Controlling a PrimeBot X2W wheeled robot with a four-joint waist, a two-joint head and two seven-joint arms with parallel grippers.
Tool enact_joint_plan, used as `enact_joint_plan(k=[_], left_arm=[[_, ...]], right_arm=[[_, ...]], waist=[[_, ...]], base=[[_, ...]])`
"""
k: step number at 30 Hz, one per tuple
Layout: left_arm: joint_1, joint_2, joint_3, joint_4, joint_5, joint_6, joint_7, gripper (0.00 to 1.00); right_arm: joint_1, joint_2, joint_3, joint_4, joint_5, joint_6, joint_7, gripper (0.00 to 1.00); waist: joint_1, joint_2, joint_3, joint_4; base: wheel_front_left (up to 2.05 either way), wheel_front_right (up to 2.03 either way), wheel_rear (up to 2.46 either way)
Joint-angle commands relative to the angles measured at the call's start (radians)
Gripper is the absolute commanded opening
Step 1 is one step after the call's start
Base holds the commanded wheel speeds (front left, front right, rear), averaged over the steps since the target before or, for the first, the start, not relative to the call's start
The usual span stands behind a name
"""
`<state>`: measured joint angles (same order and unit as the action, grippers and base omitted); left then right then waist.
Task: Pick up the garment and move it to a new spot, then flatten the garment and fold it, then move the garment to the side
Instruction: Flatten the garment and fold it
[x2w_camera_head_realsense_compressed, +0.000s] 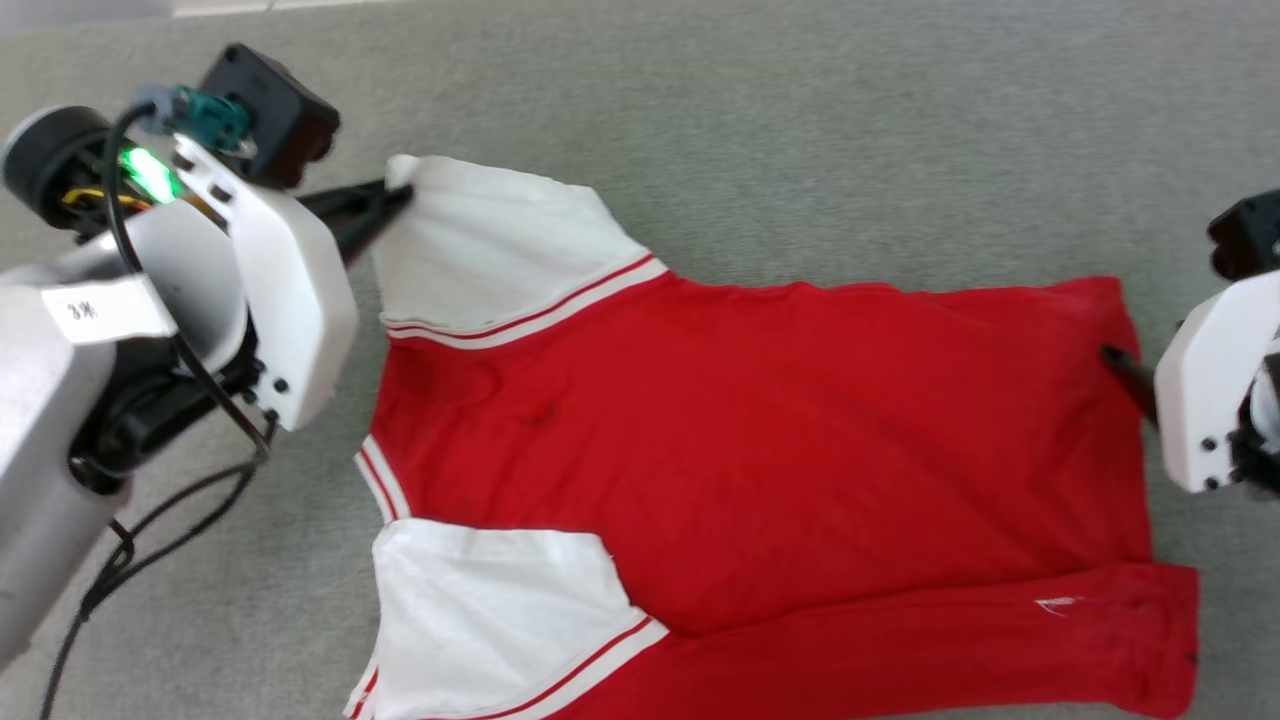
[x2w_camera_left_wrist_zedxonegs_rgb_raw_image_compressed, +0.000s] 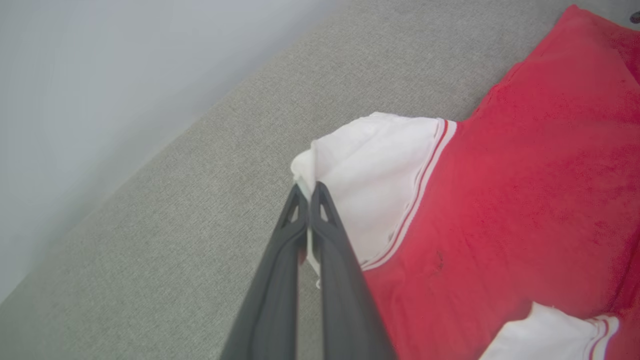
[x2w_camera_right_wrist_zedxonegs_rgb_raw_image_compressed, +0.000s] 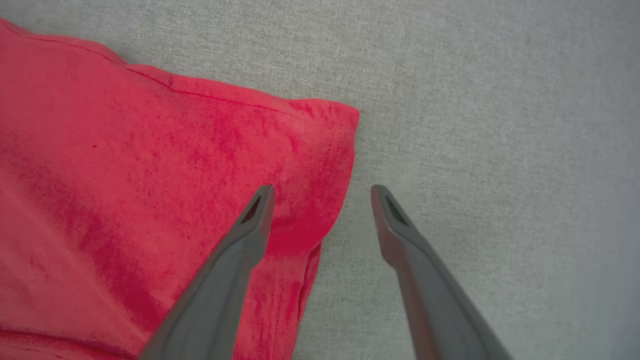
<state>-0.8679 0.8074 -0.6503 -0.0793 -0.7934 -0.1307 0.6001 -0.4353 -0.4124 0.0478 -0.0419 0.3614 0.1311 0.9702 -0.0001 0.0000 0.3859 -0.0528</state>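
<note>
1. Garment (x2w_camera_head_realsense_compressed: 760, 450) lies spread on the grey surface (x2w_camera_head_realsense_compressed: 800, 120) in front of us, mostly flat. Its near edge seems turned over in a red strip.
2. We judge it soft, light and limp. It will sag and drag if lifted at one point, so we would take it at corners and seams, one at each end.
3. Our left gripper (x2w_camera_left_wrist_zedxonegs_rgb_raw_image_compressed: 310, 187) is clamped on the outer tip of the far white sleeve (x2w_camera_head_realsense_compressed: 490, 240).
4. Our right gripper (x2w_camera_right_wrist_zedxonegs_rgb_raw_image_compressed: 322, 189) stands wide, straddling the hem edge beside the far hem corner (x2w_camera_right_wrist_zedxonegs_rgb_raw_image_compressed: 330, 125), and holds nothing.
5. The long axis runs left to right, with the sleeves and neck toward our left and the hem toward our right.
</note>
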Motion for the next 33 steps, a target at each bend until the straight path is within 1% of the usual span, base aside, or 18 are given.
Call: enact_joint_plan(k=[1,3,5,6,8,13,19,20,21,22,27,31,33], left_arm=[[0.014,-0.005,-0.006,-0.019,-0.006,0.001,-0.01,0.0],[0.025,-0.014,-0.003,-0.05,-0.03,0.001,-0.023,0.0],[0.025,-0.009,-0.004,-0.076,-0.028,0.001,-0.032,0.0],[0.023,-0.012,-0.01,-0.092,-0.026,0.001,-0.034,0.0],[0.018,-0.015,-0.018,-0.114,-0.019,0.001,-0.042,0.0],[0.016,-0.019,-0.041,-0.158,-0.014,0.001,-0.059,0.0],[0.026,-0.01,-0.057,-0.171,-0.012,0.001,-0.076,0.0],[0.028,-0.009,-0.06,-0.171,-0.011,0.001,-0.078,0.0],[0.032,-0.01,-0.059,-0.168,-0.018,0.001,-0.082,0.0],[0.037,-0.01,-0.059,-0.165,-0.021,0.001,-0.087,0.0],[0.065,0.005,-0.063,-0.14,-0.02,0.003,-0.106,0.0],[0.104,0.019,-0.064,-0.111,-0.017,0.015,-0.135,0.0],[0.133,0.02,-0.061,-0.104,-0.026,0.026,-0.15,0.0]], right_arm=[[-0.029,-0.015,-0.007,0.008,-0.014,-0.001,0.025,1.0],[-0.051,-0.025,-0.013,0.028,-0.027,-0.001,0.077,1.0],[-0.074,-0.035,-0.012,0.046,-0.042,-0.001,0.11,1.0],[-0.081,-0.053,-0.013,0.055,-0.055,-0.001,0.124,1.0],[-0.093,-0.079,0.001,0.072,-0.075,-0.001,0.136,1.0],[-0.098,-0.115,0.03,0.134,-0.092,-0.001,0.152,1.0],[-0.055,-0.076,0.079,0.204,-0.045,0.001,0.172,1.0],[-0.046,-0.072,0.09,0.212,-0.037,0.002,0.171,0.93],[-0.039,-0.068,0.099,0.22,-0.027,0.002,0.167,0.36],[-0.035,-0.064,0.104,0.227,-0.021,0.002,0.161,0.0],[-0.053,-0.061,0.077,0.247,-0.018,0.001,0.076,0.0],[-0.056,-0.094,0.099,0.232,-0.031,0.001,-0.011,0.0],[-0.052,-0.086,0.085,0.222,-0.01,0.001,-0.044,0.0]], waist=[[0.0001,0.0,0.021,0.036],[0.0001,0.0,0.033,0.057],[0.0001,0.0,0.044,0.074],[0.0001,0.0,0.052,0.087],[0.0001,0.0,0.064,0.105],[0.0001,0.0,0.086,0.137],[0.0001,0.0,0.1,0.157],[0.0001,0.0,0.102,0.158],[0.0001,0.0,0.103,0.159],[0.0001,0.0,0.102,0.16],[0.0001,0.0,0.074,0.151],[0.0001,0.0,0.027,0.138],[0.0001,0.0,-0.001,0.129]], base=[[0.0,0.0,0.0],[0.0,0.0,0.0],[0.0,0.0,0.0],[0.0,0.0,0.0],[0.0,0.0,0.0],[0.0,0.0,0.0],[0.0,0.0,0.0],[0.0,0.0,0.0],[0.0,0.0,0.0],[0.0,0.0,0.0],[0.0,0.0,0.0],[0.0,0.0,0.0],[0.0,0.0,0.0]])
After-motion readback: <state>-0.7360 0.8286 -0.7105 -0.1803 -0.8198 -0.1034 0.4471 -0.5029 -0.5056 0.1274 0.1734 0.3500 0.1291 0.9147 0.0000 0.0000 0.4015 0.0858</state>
